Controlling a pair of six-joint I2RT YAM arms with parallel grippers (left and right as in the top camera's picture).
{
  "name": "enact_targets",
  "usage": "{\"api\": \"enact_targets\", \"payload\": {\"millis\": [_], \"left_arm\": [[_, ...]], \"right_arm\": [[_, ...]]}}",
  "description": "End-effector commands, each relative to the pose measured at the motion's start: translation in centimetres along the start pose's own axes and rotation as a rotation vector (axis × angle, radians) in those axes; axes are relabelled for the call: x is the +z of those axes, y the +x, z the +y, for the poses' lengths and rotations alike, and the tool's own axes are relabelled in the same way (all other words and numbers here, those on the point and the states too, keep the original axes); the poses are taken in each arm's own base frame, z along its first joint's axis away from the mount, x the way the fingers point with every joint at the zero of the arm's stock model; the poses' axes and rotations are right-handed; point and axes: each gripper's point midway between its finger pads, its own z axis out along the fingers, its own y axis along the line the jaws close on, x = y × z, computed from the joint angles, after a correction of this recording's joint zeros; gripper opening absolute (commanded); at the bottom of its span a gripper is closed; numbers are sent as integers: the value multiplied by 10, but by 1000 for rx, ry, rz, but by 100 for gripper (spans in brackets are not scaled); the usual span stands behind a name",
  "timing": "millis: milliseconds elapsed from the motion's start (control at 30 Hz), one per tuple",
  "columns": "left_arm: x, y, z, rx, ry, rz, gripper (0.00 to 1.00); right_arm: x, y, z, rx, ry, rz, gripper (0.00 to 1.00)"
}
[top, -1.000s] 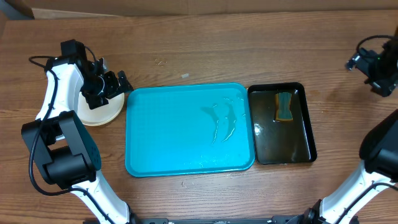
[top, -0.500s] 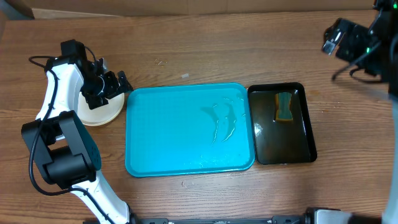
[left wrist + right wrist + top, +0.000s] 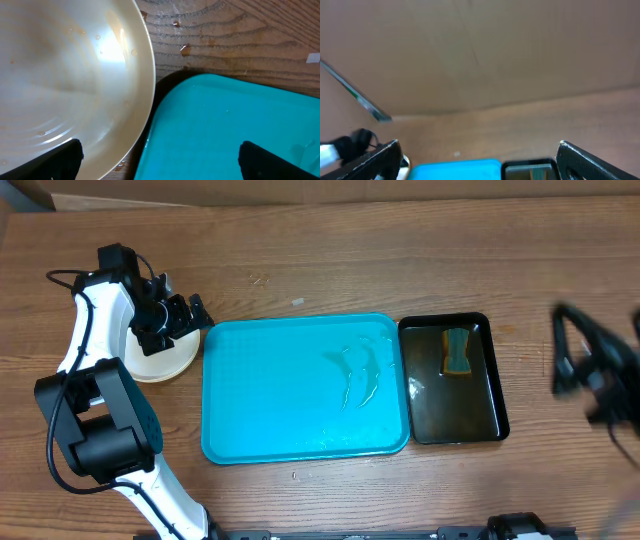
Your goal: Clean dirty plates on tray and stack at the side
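Observation:
The turquoise tray (image 3: 260,410) lies mid-table with no plates on it, only water streaks. A stack of pale plates (image 3: 168,363) sits on the table just left of the tray; I cannot tell how many. My left gripper (image 3: 192,318) is open and empty, hovering over the stack's right edge. In the left wrist view the top plate (image 3: 65,75) looks wet, beside the tray (image 3: 225,130), with the open left gripper (image 3: 160,162) over the gap between them. My right gripper (image 3: 592,370) is blurred, right of the black tray, and open and empty in the right wrist view (image 3: 480,162).
A smaller black tray (image 3: 480,395) holding dark water and a green-yellow sponge (image 3: 457,350) stands right of the turquoise tray. Water drops lie on the wood near the plates (image 3: 184,48). A cardboard wall (image 3: 480,55) stands behind the table.
My right arm has swung from the back right corner down toward the front, right of the black tray, and is blurred by motion. The left arm, plates and trays have not moved.

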Motion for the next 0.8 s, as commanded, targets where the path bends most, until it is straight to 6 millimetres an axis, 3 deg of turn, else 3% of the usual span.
{"api": "enact_targets", "payload": {"millis": [0,67,133,200,567,767], "left_arm": [[-6,-1,-3,-3,-4,-16,100],[-6,-1,-3,-3,-4,-16,100],[-6,-1,-3,-3,-4,-16,100],[-6,-1,-3,-3,-4,-16,100],[-6,-1,-3,-3,-4,-16,100],[-6,-1,-3,-3,-4,-16,100]], "right_arm": [[-34,5,-7,-11,26,-72,100],[-50,23,-11,-13,24,-85,100],[-54,47,-19,-13,19,-100,100],[-45,66,-26,-18,5,-151,100],[13,110,-35,-72,-168,-530,100],[38,138,-42,-87,-215,-625,100]]}}
